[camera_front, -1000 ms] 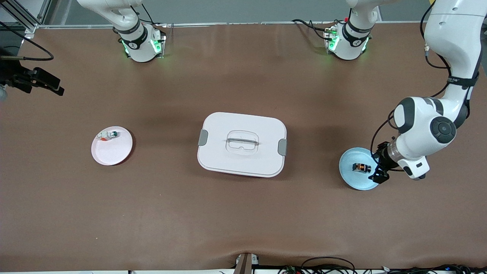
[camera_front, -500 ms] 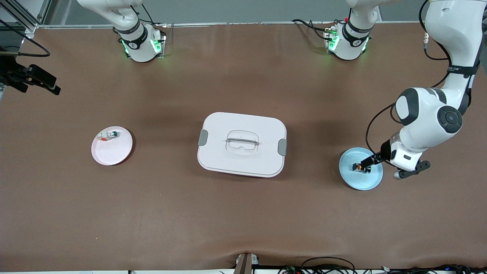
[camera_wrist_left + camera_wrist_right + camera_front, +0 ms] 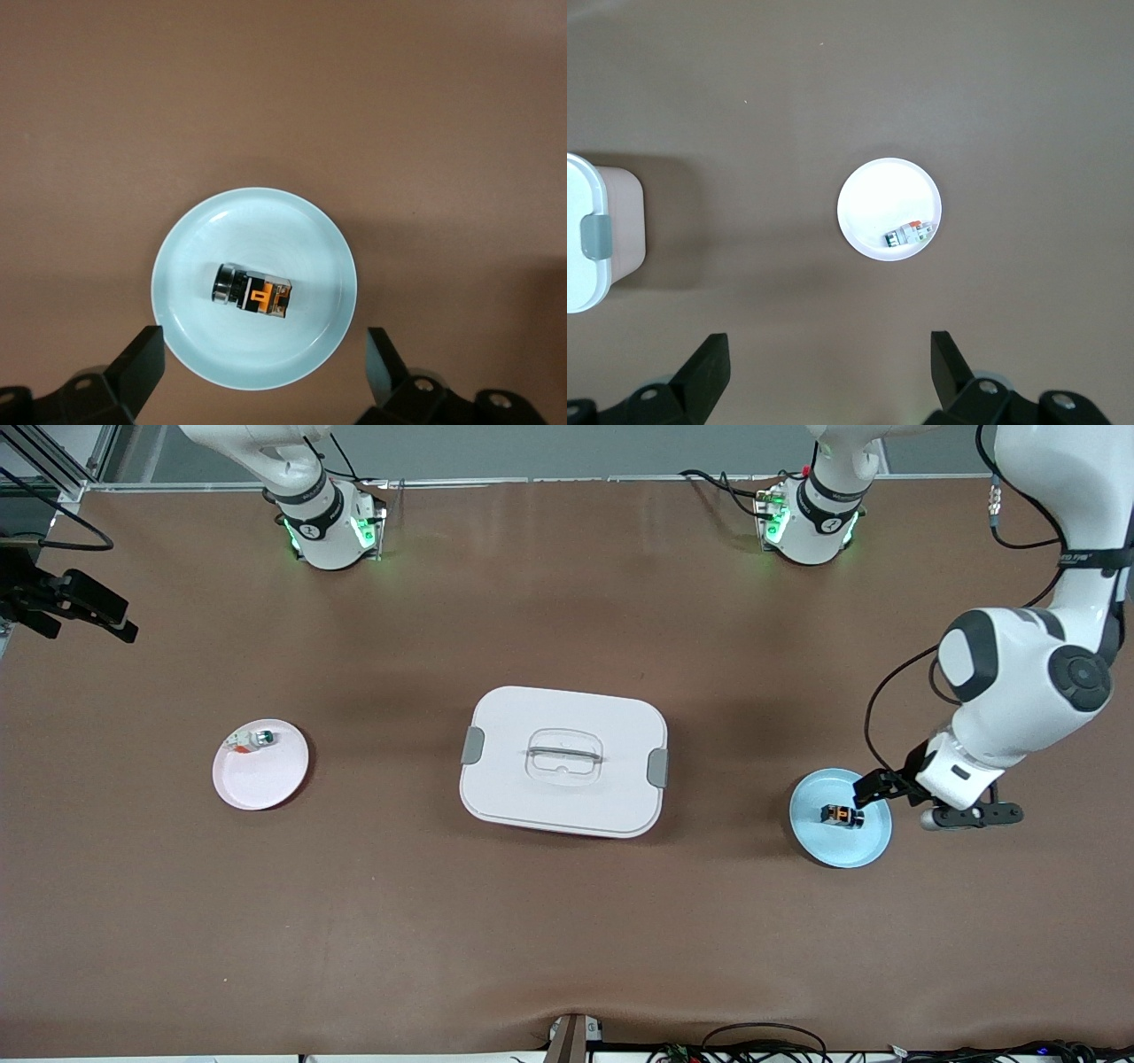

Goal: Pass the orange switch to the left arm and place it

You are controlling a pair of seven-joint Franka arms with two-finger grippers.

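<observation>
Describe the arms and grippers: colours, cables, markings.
Both arms are glossy white with rounded shells, black joint bands and round black caps. The bases glow green. A loose black cable loops along the left arm toward its wrist, and small dark lettering sits on its upper link. The left gripper and right gripper are black, with flat wedge-shaped fingers.
</observation>
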